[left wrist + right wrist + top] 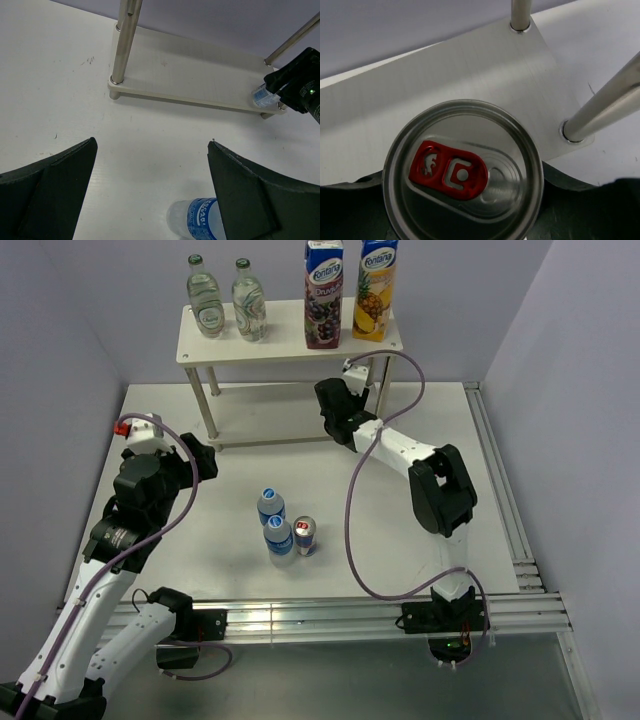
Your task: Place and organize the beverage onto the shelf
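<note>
Left arm (140,485) and right arm (400,450) both had white link shells and black joint housings. A grey-purple cable (347,510) looped loose off the right arm, and a matching cable (193,485) ran along the left. There was a red piece (123,426) at the left wrist and a small green light (455,644) at the right base. Left fingers (52,195) were matte black wedges.

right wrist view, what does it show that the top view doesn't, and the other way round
Right wrist only: the top of a can with a red tab, clamped in the right gripper over the lower board of the shelf. Top view only: two glass bottles and two juice cartons on the top board, two water bottles and a second can on the table, the left arm. Both: the shelf, its posts and the right gripper.
</note>
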`<action>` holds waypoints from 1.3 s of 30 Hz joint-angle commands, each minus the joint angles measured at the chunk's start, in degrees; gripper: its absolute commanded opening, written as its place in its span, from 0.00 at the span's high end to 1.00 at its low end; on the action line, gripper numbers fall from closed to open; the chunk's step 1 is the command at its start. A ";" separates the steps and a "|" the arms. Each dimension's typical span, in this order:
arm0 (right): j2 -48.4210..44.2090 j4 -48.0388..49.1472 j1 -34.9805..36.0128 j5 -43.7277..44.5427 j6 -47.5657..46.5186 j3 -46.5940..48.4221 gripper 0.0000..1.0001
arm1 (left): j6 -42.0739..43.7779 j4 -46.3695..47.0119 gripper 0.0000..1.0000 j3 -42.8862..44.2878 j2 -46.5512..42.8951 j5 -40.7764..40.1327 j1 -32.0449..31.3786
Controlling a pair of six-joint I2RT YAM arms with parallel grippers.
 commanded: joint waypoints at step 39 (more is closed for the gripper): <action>12.27 4.21 -3.84 8.50 -4.68 15.28 1.00 | 1.00 2.30 0.01 -0.06 -0.91 1.58 1.46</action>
